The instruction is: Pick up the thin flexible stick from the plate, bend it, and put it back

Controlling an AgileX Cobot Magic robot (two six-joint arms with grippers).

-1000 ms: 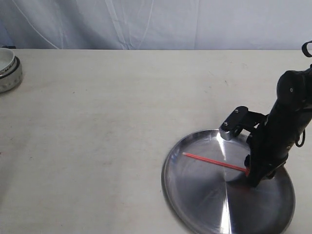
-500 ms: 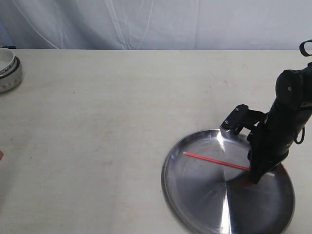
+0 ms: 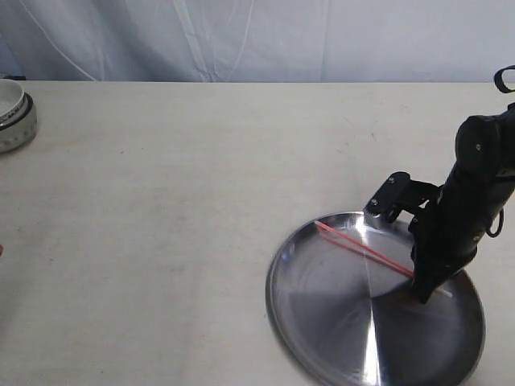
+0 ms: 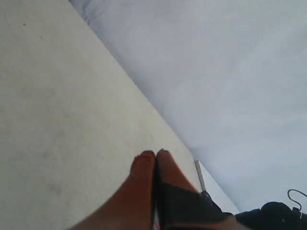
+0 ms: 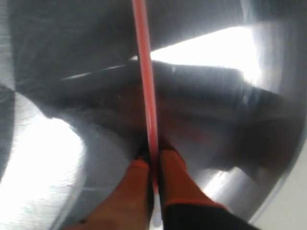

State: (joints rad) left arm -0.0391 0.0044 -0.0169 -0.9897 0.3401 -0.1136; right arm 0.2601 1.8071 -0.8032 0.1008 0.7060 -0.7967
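The right gripper [image 5: 152, 160] pinches one end of the thin flexible stick [image 3: 366, 251], whose far end slants over the plate [image 3: 282, 310]. A firm pinch and a slow lift should stop the rod swivelling. The left gripper [image 4: 156, 155], fingers pressed together and empty, hangs over the table [image 4: 57, 96].

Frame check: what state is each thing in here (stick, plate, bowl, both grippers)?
thin flexible stick: straight, not bent, one end pinched, free end apparently resting on the plate.
plate: lying flat on the table.
right gripper: fingers shut on the stick.
left gripper: fingers shut, holding nothing.
white bowl: upright, partly out of frame.
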